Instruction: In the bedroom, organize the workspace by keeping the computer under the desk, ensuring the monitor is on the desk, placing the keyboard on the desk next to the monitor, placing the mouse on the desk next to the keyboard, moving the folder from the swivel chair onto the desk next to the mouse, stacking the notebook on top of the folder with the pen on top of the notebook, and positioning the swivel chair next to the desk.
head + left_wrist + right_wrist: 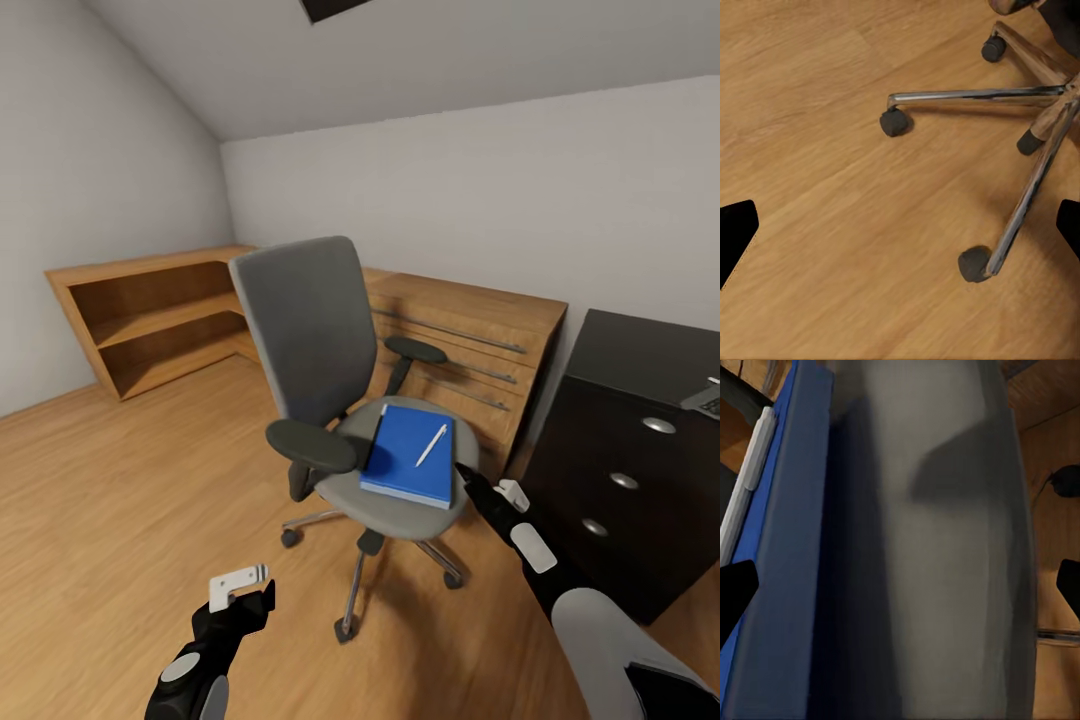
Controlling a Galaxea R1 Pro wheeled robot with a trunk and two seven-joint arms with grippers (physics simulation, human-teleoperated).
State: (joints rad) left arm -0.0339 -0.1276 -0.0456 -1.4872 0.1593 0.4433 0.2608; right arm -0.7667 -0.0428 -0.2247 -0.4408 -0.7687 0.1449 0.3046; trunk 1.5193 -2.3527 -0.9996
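Left gripper (243,590): nearest the camera, low over the wood floor (120,500), on the near side of the swivel chair; its fingers stand apart with nothing between them, and its wrist view looks down on the chair's chrome base (1020,142) and casters.
Right gripper (470,483): at the near right edge of the chair seat, just beside the folder's near corner; in the right wrist view both fingertips sit wide apart at the frame edges, so it is released and holds nothing.
Swivel chair (310,330): the landmark here, standing on the floor to the left of the desk and not yet tucked against it.
Folder (410,455): bright blue, lying flat on the chair seat, its long axis running from the near seat edge toward the backrest; its edge shows close in the right wrist view (787,585).
Pen (432,444): white, lying on top of the folder, roughly along that same long axis.
Key relation: the folder lies just ahead and to the left of the right gripper, well apart from the left one, so I judge the right arm is the one placed to take it by its near edge.
Risk: the pen may well roll off if the folder tilts.
Desk (640,440): glossy black with round-knobbed drawers, right of the chair.
Keyboard (705,400): a corner on the desk top.
Dresser (470,340): light wood, behind the chair.
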